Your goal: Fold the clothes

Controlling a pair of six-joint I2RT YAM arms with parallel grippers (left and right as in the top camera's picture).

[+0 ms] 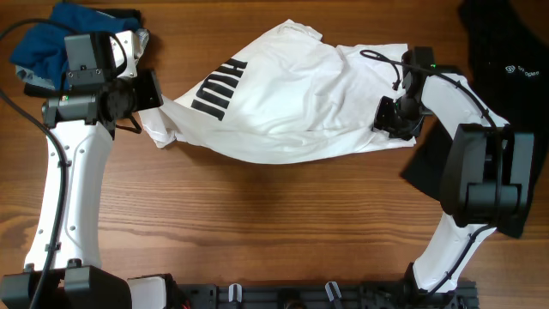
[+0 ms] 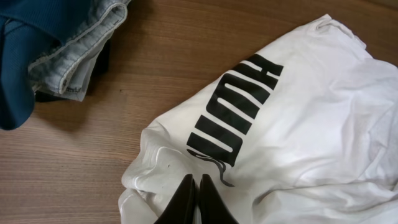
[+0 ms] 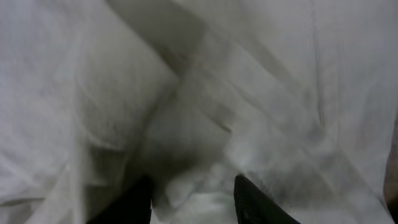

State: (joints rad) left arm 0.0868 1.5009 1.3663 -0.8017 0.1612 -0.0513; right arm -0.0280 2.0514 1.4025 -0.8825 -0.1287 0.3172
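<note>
White cloth fills the right wrist view, blurred and with no readable edge, and the bases of both arms are cut off at the bottom of the overhead view. Of the right gripper (image 3: 193, 186) only two dark finger stubs show. They stand partway apart with a bunch of cloth between them, and whether they clamp it cannot be told. The left gripper (image 2: 196, 182) has its jaws drawn nearly together, pinching a crumpled corner of the one white T-shirt (image 1: 292, 103). The shirt's black striped print (image 2: 239, 106) lies just ahead of those jaws and to their right. Seen from above, the shirt spans from one gripper to the other over the wooden table (image 1: 257, 223), its near edge sagging in a curve. One blue garment (image 2: 15, 74) and one pale denim-like garment (image 2: 78, 43) lie heaped ahead and to the left of the left jaws, well apart from them. One black garment (image 1: 502, 39) with a small light logo lies behind the right gripper, partly hidden under the right arm and cut off by the frame edge.
</note>
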